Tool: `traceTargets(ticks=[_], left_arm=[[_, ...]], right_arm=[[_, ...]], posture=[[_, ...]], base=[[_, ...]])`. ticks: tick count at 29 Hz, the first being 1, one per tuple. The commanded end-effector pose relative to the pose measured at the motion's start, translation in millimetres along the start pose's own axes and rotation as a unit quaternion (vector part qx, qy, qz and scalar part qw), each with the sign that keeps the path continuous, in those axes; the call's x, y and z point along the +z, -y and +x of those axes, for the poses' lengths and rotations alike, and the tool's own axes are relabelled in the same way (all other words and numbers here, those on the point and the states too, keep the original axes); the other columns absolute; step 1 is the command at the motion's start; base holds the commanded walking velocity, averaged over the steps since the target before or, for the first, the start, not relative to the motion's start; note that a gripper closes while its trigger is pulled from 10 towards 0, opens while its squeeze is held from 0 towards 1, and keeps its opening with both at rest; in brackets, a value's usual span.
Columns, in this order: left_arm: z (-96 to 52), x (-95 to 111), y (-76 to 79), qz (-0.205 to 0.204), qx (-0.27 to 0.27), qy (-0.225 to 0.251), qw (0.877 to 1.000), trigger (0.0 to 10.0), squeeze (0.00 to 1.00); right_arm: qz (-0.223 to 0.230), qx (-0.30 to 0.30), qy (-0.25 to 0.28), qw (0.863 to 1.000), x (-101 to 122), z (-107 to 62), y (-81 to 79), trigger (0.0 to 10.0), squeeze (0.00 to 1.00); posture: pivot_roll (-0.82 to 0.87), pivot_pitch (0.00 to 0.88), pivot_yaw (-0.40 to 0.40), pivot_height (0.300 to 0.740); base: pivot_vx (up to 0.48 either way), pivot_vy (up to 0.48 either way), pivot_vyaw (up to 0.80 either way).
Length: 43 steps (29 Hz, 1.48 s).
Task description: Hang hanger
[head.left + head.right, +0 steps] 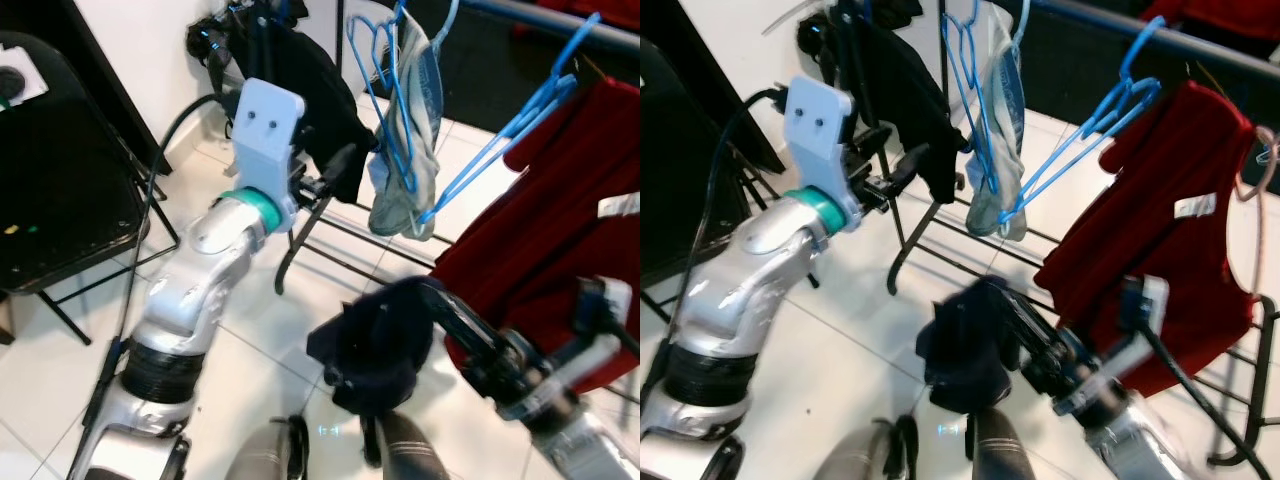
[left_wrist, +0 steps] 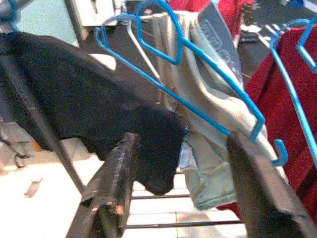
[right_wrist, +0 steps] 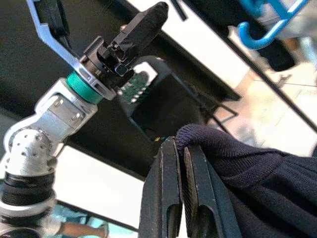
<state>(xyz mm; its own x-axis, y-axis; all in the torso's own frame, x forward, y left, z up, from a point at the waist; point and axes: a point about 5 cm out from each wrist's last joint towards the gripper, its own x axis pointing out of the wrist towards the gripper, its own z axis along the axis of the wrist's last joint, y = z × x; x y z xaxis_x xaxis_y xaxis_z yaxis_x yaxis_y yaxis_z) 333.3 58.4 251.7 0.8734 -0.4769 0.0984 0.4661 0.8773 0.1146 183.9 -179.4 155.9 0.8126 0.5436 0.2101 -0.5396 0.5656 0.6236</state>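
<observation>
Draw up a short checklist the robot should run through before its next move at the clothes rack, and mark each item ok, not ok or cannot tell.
1. Right pincer shut on the dark navy garment: ok, cloth is pinched between its fingers.
2. Left pincer open and free: ok, nothing sits between its fingers.
3. Left pincer lined up with the blue hanger: ok, the hanger hangs just ahead of it.
4. That hanger free to take: not ok, a pale grey garment is draped on it.
5. Navy garment already on a hanger: cannot tell.
6. Rack rail has room: cannot tell, red garment and hangers crowd it.
</observation>
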Motion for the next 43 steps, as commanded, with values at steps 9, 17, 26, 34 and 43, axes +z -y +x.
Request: traceTargets(ticks=[9,17,26,34,43], left_arm=[[32.1,-1,23.3,-0.039,0.004,-0.019,0.999,10.0,1.00],[53.2,13,43.7,-0.093,-0.015,0.001,0.996,10.0,0.00],[68.4,24,63.8,-0.096,-0.031,0.011,0.995,10.0,0.00],[73.3,20,79.9,-0.076,-0.048,0.003,0.996,9.7,0.00],[81.1,-4,75.3,-0.038,-0.007,-0.045,0.998,0.0,0.00]], right_arm=[[-0.015,0.025,0.022,0.999,17,12.3,4.4,0.0,0.00],[-0.014,0.038,0.022,0.999,16,18.5,-0.3,0.0,0.00],[-0.014,0.046,0.024,0.999,15,22.5,-0.4,0.0,0.00],[-0.014,0.047,0.025,0.998,15,23.4,-0.5,0.0,0.00],[-0.014,0.047,0.026,0.998,14,22.8,-1.2,0.0,0.00]], posture=[[-0.16,0.187,0.108,0.740],[-0.17,0.189,0.109,0.740],[-0.17,0.188,0.123,0.740],[-0.18,0.191,0.127,0.740],[-0.18,0.186,0.131,0.740]], base=[[0.000,0.000,0.00],[0.000,0.000,0.00],[0.000,0.000,0.00],[0.000,0.000,0.00],[0.000,0.000,0.00]])
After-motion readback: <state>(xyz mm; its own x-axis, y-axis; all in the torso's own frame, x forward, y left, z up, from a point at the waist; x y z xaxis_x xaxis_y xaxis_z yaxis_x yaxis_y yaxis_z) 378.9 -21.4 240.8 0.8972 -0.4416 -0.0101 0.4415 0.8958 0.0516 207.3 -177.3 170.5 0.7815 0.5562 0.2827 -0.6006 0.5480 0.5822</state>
